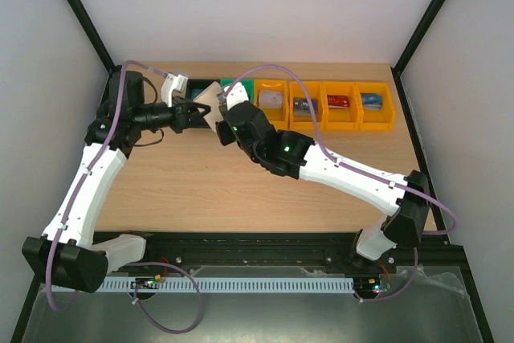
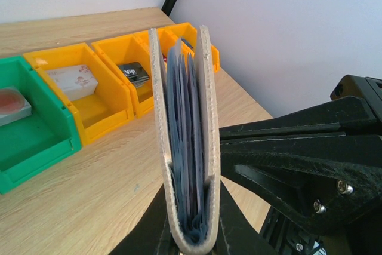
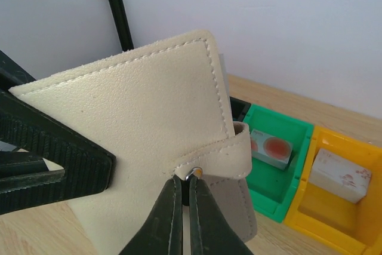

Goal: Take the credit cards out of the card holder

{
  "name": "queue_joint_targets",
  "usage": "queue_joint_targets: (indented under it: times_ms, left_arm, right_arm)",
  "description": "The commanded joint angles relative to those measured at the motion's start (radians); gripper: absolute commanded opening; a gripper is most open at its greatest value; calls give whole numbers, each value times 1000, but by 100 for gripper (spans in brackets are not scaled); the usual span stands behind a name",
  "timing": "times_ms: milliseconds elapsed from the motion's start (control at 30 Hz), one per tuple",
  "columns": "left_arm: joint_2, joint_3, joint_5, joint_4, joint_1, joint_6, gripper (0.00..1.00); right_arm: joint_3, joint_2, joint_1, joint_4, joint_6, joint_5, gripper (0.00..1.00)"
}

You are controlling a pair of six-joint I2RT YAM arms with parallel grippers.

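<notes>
Hanging clear of the tabletop [image 1: 201, 190], near green plastic bin [image 3: 280, 174]: cream-white stitched folding card holder [image 3: 137, 123], nearly closed, blue-grey sleeves [image 2: 182, 141] inside. Clamped at fold end by left gripper [image 1: 195, 112]. Nipped at snap tab [image 3: 224, 153] by right gripper [image 3: 184, 183], fingertips together.

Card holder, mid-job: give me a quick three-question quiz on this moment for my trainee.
1. True or false: the card holder lies flat on the table.
2. What is the right gripper shut on? A) the snap tab B) a grey card C) the green bin's rim
3. Fill in: in the top view, ___ orange bins stand in the back row.
Key: 1 false, it is held up on edge in the air; 2 A; 3 four.
</notes>
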Motion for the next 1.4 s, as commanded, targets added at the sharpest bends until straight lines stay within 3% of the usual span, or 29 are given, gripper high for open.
queue_joint_targets:
  times_ms: [0,133,367,567,600,700,800,933,1067,1367]
  left_arm:
    - [-29,8,133,-4,-10,9,2]
    - [-29,16,100,-45,-10,57,2]
    - [-26,22,-19,-125,-10,170,2]
    - [-12,19,5,-171,-10,241,2]
    - [-9,27,11,-189,-10,262,2]
    - [-3,64,-22,-238,-10,298,2]
    - [-1,107,-33,-322,-28,390,2]
    - [-4,182,67,-560,-91,698,2]
    - [-19,227,140,-679,-118,843,2]
    - [-26,236,210,-732,-133,931,2]
  right_arm:
    - [5,28,-32,-101,-9,217,2]
    - [-17,3,-69,-120,-20,260,2]
    - [-109,-97,-183,-117,-32,133,2]
    - [-190,-194,-204,-106,-161,-161,2]
    - [-203,-211,-208,-105,-177,-207,6]
    - [-245,-285,-213,-75,-220,-386,31]
    - [-267,-351,-213,2,-214,-612,42]
    - [-252,-378,-215,56,-221,-807,47]
    - [-242,-378,-215,37,-248,-888,48]
    - [-297,-490,-215,14,-304,-1021,47]
